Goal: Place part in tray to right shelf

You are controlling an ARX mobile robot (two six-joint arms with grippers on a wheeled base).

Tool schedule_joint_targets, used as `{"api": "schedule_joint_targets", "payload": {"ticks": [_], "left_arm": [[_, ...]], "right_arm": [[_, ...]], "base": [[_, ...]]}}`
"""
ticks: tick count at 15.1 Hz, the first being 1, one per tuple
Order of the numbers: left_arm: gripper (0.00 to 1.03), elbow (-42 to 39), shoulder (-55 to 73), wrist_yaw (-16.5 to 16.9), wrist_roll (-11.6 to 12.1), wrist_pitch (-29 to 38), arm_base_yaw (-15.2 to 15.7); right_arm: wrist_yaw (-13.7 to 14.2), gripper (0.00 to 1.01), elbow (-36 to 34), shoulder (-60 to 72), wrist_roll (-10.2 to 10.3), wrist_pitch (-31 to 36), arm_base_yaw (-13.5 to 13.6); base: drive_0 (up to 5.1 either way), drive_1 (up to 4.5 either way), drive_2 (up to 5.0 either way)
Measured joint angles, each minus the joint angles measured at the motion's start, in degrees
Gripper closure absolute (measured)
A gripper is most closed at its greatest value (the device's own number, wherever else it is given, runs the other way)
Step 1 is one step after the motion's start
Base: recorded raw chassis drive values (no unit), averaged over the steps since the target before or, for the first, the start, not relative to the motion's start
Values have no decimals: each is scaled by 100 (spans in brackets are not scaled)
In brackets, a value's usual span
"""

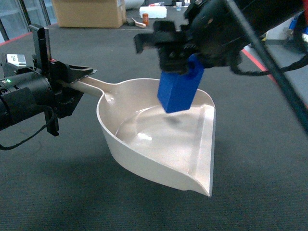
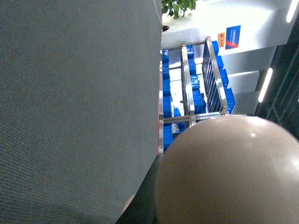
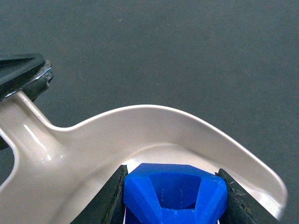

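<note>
The left arm reaches in level from the left edge of the head view, and its gripper (image 1: 72, 79) is clamped on the handle of the tray (image 1: 159, 144), holding it up off the floor. The right arm comes down from the upper right (cables trailing along it), and its gripper (image 1: 180, 60) points downward, its two fingers (image 3: 110, 198) pressed against the sides of the blue part (image 1: 179, 89).
</note>
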Motion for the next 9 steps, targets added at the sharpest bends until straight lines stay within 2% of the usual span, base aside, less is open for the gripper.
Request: {"api": "schedule_joint_targets", "payload": {"ticks": [2, 4, 6, 7, 9], "left_arm": [[88, 0, 0, 2, 0, 0, 0], [88, 0, 0, 7, 15, -4, 0], [88, 0, 0, -13, 26, -7, 4], [88, 0, 0, -9, 33, -7, 4], [89, 0, 0, -7, 35, -7, 4]], "right_arm": [[79, 54, 216, 444, -11, 79, 310], [195, 31, 221, 457, -28, 315, 372], [483, 7, -190, -68, -107, 833, 223], [568, 1, -490, -485, -162, 1021, 94], [848, 3, -1346, -1556, -417, 1429, -223]], "base": [[0, 0, 0], [0, 0, 0], [0, 0, 0], [0, 0, 0], [0, 0, 0]]}}
